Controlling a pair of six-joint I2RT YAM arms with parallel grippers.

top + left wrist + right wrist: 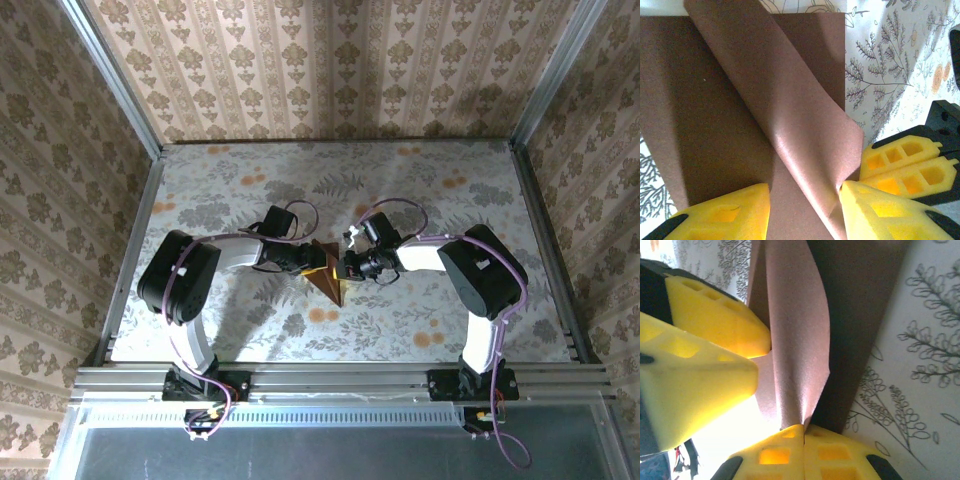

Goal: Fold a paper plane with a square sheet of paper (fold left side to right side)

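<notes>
The square sheet of paper (328,283) is dark reddish-brown and lies mid-table between both arms. In the left wrist view the sheet (715,100) lies flat, with one flap curled up and across it. My left gripper (805,200) stands open over the sheet, its yellow fingers (730,215) apart and the flap's base between them. My right gripper (804,432) is shut on the tip of the raised flap (795,330). The two grippers (308,262) (345,266) meet tip to tip over the paper. The paper plane is still being folded from this sheet.
The table (230,190) has a cloth printed with grey ferns and orange blotches (322,314). Patterned walls and metal frame posts (545,230) close in the sides and back. A metal rail (340,378) runs along the near edge by the arm bases.
</notes>
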